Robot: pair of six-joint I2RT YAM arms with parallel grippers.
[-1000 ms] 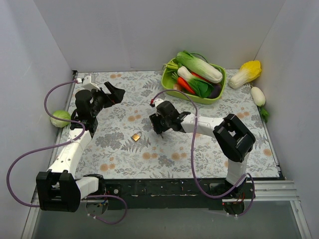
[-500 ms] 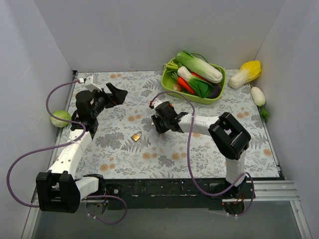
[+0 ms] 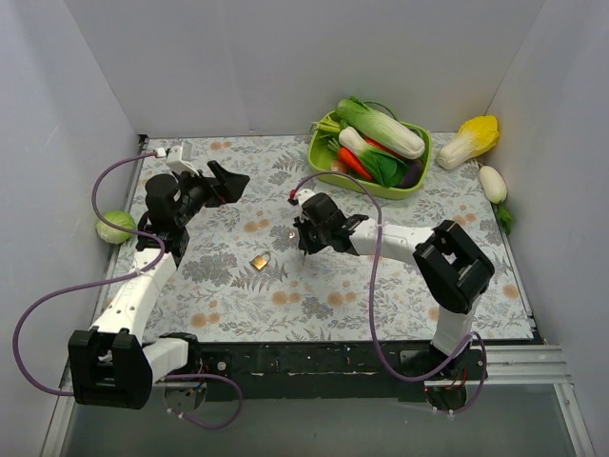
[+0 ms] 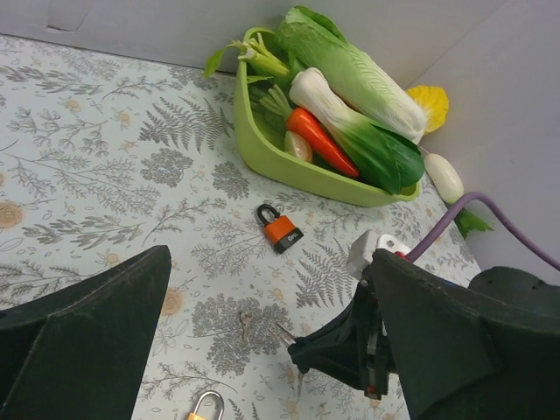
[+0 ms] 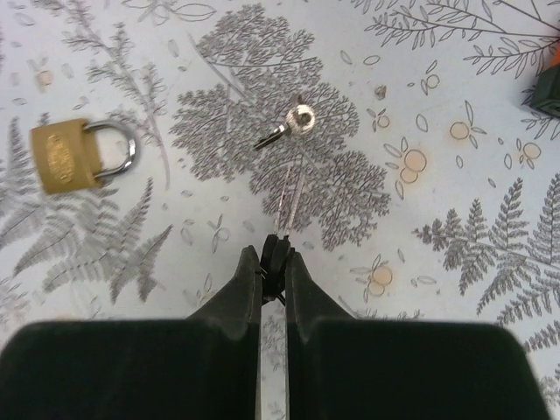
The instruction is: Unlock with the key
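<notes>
Evidently the right gripper point(image 5: 273, 261) was clamped shut on the small black-headed key with a short silver blade point(image 5: 276, 245), held blade-down over the fern-patterned table mat point(image 5: 455, 262). Just beyond, a plain silvery all-metal key point(image 5: 290, 122) was laid flat, with a brass padlock point(image 5: 83, 156) to its left. The left gripper point(image 4: 271, 258) was spread wide

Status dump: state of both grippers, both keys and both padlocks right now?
left gripper: open, empty, above the table
right gripper: shut on the key
the key: black head pinched, blade pointing forward
silvery key: loose, lying flat on the table
brass padlock: shackle closed, lying flat
orange padlock: shackle closed, lying flat
</notes>
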